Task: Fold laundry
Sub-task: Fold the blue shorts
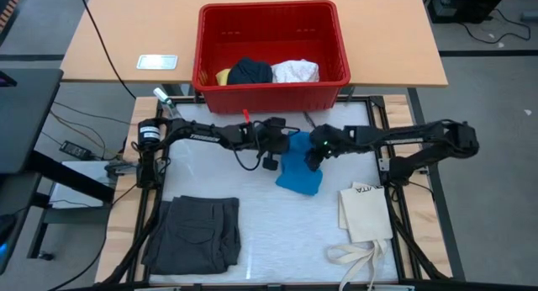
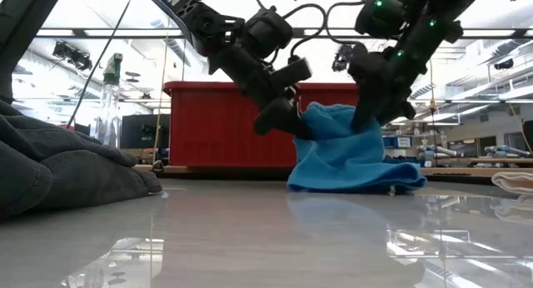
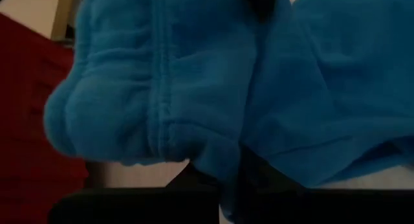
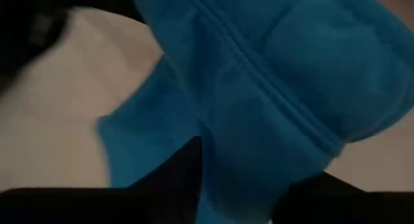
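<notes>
From above, the red basket (image 1: 271, 51) sat at the table's (image 1: 269, 232) far edge, holding three bunched pieces: one yellow (image 1: 223, 76), one navy (image 1: 250, 70), one white (image 1: 295, 71). Just in front of the basket, at mid-table, lay a single bright blue garment (image 1: 299, 169). The left gripper (image 1: 286, 146) was pressed together on the blue garment's basket-side edge. The right gripper (image 1: 314, 159) sat on the same cloth from the other side; whether its fingers were spread or pinching could not be told. Well away from the basket, near the front left corner, lay one pair of dark grey cargo shorts (image 1: 196, 232), and near the front right edge one cream tote bag (image 1: 366, 215). Bare tabletop lay open between shorts and bag.

At table height, the blue garment stood in a raised heap before the basket, both grippers at its top and clear surface in front.

The left wrist view was filled with blue folds and a seam, the basket's red wall beside them.

The right wrist view showed blue cloth over pale table, draped between that arm's dark fingers (image 4: 184, 179).
</notes>
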